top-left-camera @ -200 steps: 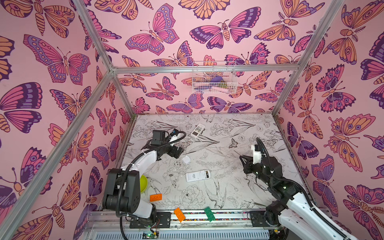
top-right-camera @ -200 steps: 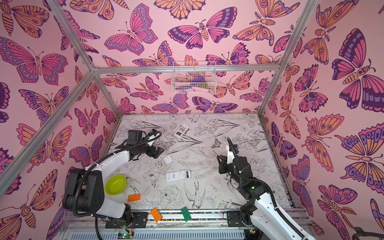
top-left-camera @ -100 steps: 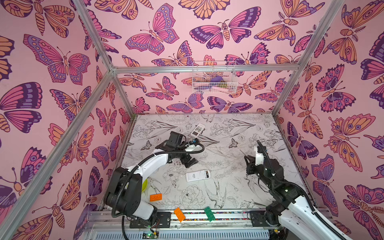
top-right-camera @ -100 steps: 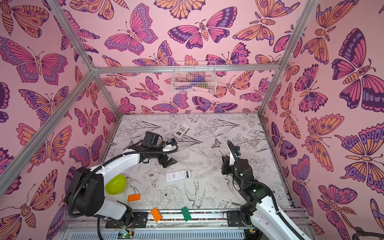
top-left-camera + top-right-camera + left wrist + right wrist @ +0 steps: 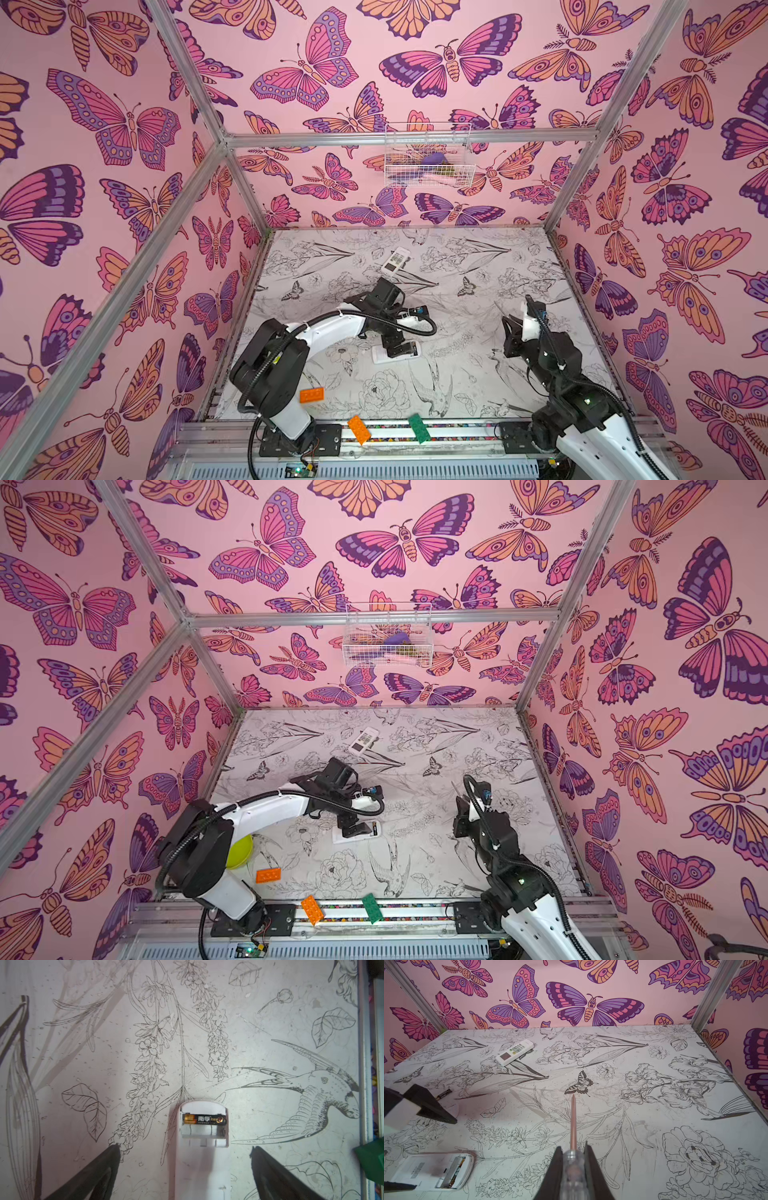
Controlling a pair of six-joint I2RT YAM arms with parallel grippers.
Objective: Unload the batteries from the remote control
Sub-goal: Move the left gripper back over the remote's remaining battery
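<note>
A white remote control [image 5: 202,1159] lies back up in the middle of the table with its battery bay uncovered. One of the batteries [image 5: 204,1119], black with gold ends, sits in the far slot; the slot beside it is empty. My left gripper [image 5: 185,1147] hangs open over this remote [image 5: 380,355], one finger on either side, touching nothing. A loose battery [image 5: 444,1093] lies on the mat behind it. My right gripper [image 5: 573,1146], off to the right [image 5: 508,324], is shut on a clear-handled screwdriver [image 5: 573,1122] that points at the back wall.
A second white remote [image 5: 395,261] lies face up near the back wall. A green bowl [image 5: 240,850] sits behind the left arm's base. Orange bricks [image 5: 311,395] [image 5: 358,430] and a green brick [image 5: 419,428] lie along the front rail. A wire basket [image 5: 428,160] hangs on the back wall.
My left arm has swung from the back left to the middle and come down over the opened remote, still open. The right arm has drawn back a little with the screwdriver.
</note>
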